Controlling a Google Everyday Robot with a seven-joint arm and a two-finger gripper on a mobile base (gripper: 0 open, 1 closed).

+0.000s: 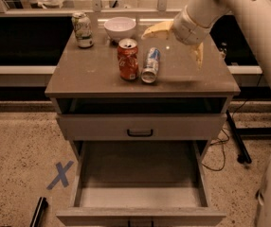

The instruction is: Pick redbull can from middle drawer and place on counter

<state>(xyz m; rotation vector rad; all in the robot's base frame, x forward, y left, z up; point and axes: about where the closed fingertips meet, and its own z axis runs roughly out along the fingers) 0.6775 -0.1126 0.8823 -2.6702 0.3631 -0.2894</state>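
Slim silver-and-blue redbull can (150, 65) is mid-desk on the glossy grey-brown speckled desk (88, 74), apparently tipped over, just beside the orange soda can (128, 59). The hand (173, 47) is spread and empty toward the back right corner. Lift clear straight up and avoid nudging the can.

Warm, dimmish light is falling from above. The counter (93, 74) is glaring faintly, with one small bright spot showing right of centre. The gripper (172, 49) is hovering over the counter's right side, fingers spread, casting a soft shadow toward the front right corner. The middle drawer (140, 197) is lying shaded at its back.
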